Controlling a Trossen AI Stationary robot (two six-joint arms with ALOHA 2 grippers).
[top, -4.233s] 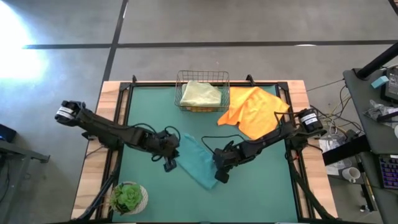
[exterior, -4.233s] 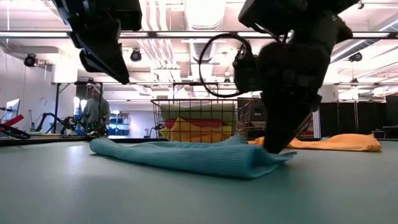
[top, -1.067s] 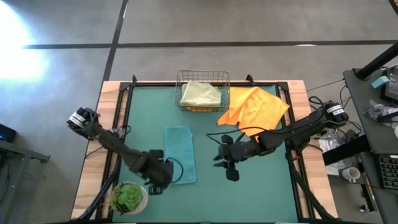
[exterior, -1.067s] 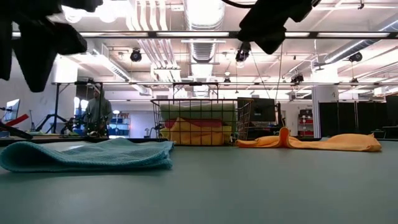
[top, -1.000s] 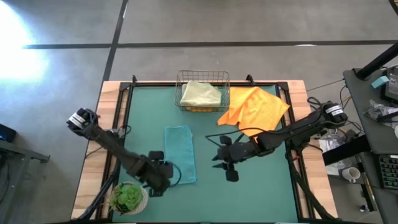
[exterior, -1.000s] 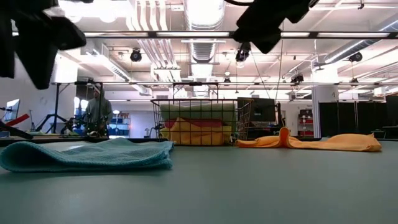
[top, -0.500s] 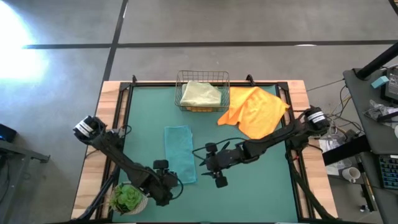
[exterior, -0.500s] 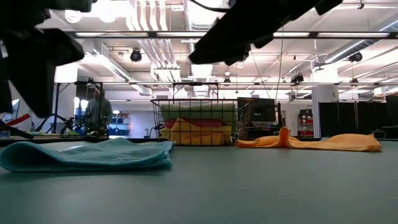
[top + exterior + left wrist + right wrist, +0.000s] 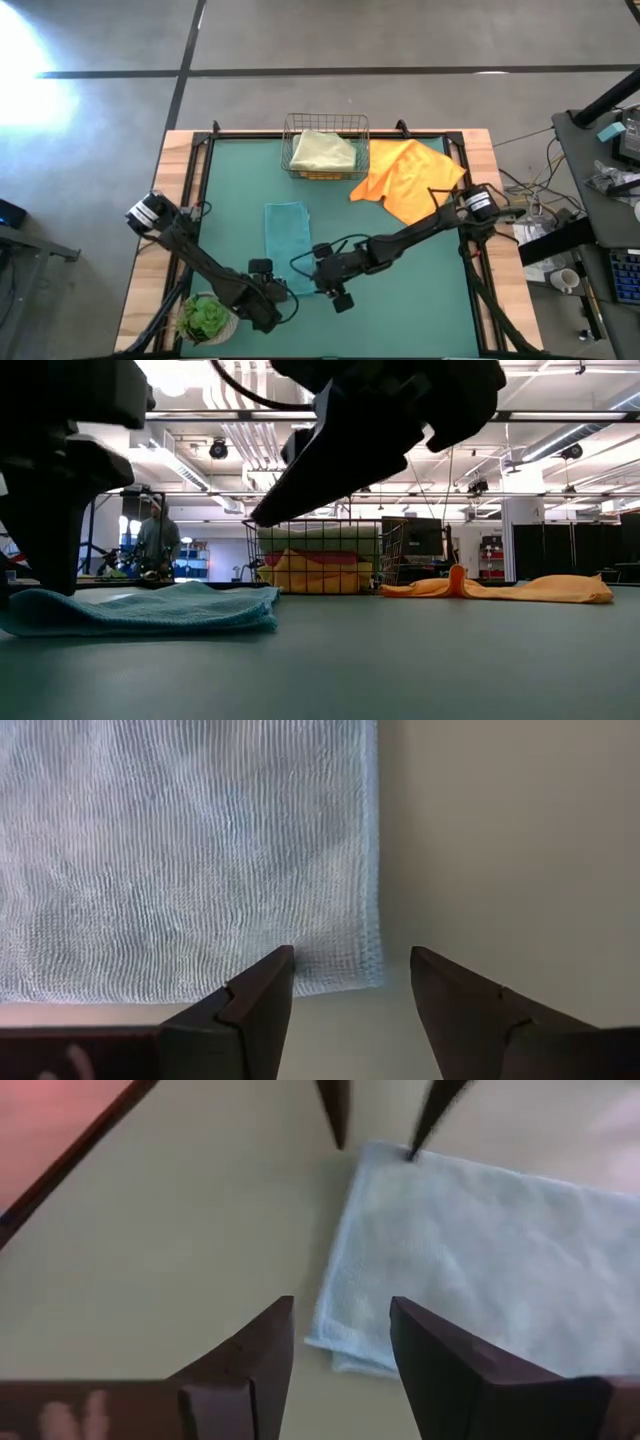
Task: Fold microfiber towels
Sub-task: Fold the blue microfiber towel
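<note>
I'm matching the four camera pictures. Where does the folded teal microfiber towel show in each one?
High view: folded teal microfiber towel, left of centre.
Low view: left foreground.
Left wrist view: fills the upper left.
Right wrist view: right side.
Shared landmark: wire basket, in high and low views only.

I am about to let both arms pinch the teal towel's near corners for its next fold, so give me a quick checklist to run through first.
1. Left gripper open, at a corner of the teal towel: ok.
2. Right gripper open, at the other near corner: ok.
3. Nothing held by either gripper: ok.
4. Teal towel lies flat as a narrow strip on the table mat: ok.
5. Orange towel and wire basket clear of the fold area: ok.
6. Whether the fingertips reach the mat: right, no; left, cannot tell.
</note>
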